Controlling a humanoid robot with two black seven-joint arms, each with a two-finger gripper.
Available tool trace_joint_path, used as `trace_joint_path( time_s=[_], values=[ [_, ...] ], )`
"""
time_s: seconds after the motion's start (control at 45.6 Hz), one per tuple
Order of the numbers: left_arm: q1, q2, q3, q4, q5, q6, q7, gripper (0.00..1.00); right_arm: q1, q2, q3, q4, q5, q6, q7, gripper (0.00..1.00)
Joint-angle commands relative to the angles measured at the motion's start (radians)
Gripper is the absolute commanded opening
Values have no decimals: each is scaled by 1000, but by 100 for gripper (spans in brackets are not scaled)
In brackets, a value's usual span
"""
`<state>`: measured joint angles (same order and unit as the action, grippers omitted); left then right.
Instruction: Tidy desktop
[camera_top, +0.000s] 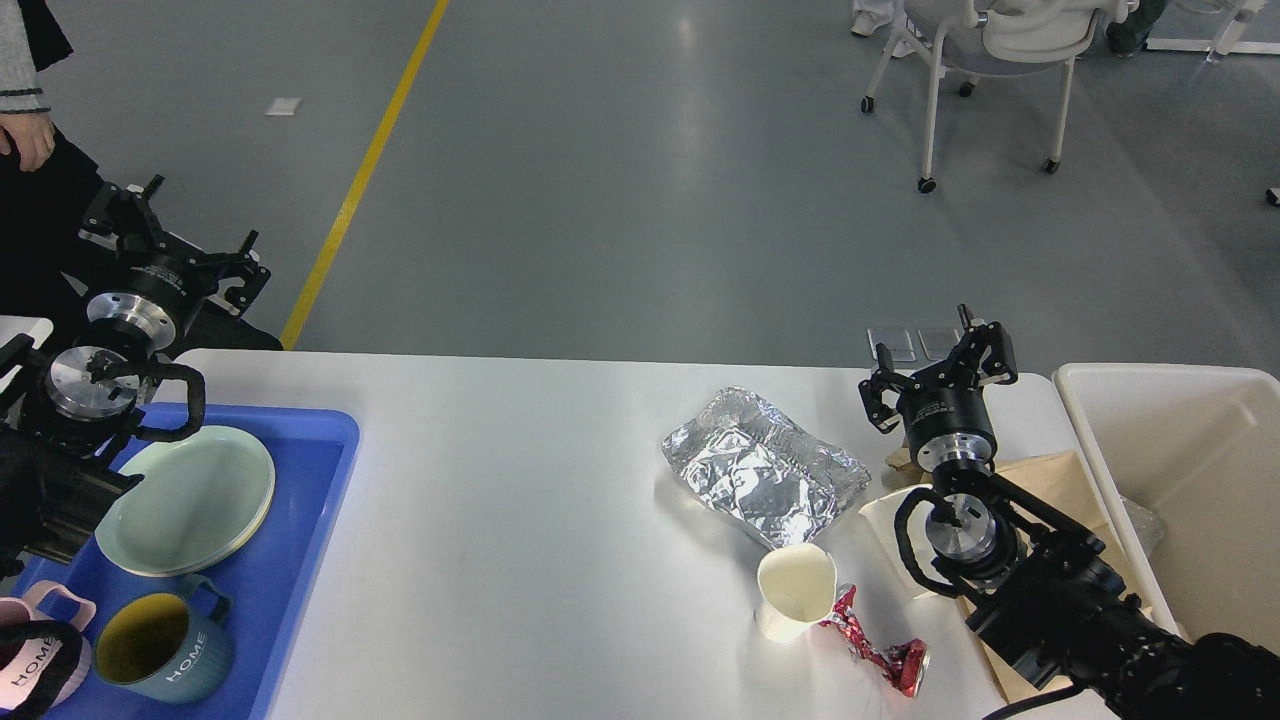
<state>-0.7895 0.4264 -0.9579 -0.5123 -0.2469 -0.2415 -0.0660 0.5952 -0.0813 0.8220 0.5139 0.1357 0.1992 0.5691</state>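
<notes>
White desktop (520, 520) below both spread, empty end effectors: left (172, 232) beyond its far-left corner, right (938, 368) over its far-right edge.

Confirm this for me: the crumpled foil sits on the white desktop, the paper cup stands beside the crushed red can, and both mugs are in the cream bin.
Not quite. The head view shows both mugs in the blue tray, near the green plate, not in the cream bin. The rest holds: the foil sits on the white desktop, and the paper cup stands beside the crushed red can.
</notes>
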Motion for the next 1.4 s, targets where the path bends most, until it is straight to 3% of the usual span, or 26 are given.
trace_joint_path(
  time_s=[0.0,0.307,0.526,0.658,0.811,0.943,1.206,1.381],
  values=[
    [4,-41,-13,1,1,1,-6,96,0,0,0,0,1,2,0,100],
    [4,-173,2,3,12,1,-15,96,0,0,0,0,-1,2,0,100],
    [44,-184,10,3,14,-1,-74,96,0,0,0,0,1,0,0,100],
    [101,-196,22,3,28,-10,-127,97,0,0,0,0,1,0,0,100],
    [157,-204,31,3,38,-146,-241,97,0,0,0,0,1,2,0,100],
    [184,-213,60,3,61,-206,-322,97,0,0,0,0,-1,2,0,100],
    [213,-199,65,3,61,-320,-331,97,0,0,0,0,-1,2,0,100],
    [216,-215,62,34,63,-331,-348,97,0,0,0,0,-1,0,0,100]
  ],
)
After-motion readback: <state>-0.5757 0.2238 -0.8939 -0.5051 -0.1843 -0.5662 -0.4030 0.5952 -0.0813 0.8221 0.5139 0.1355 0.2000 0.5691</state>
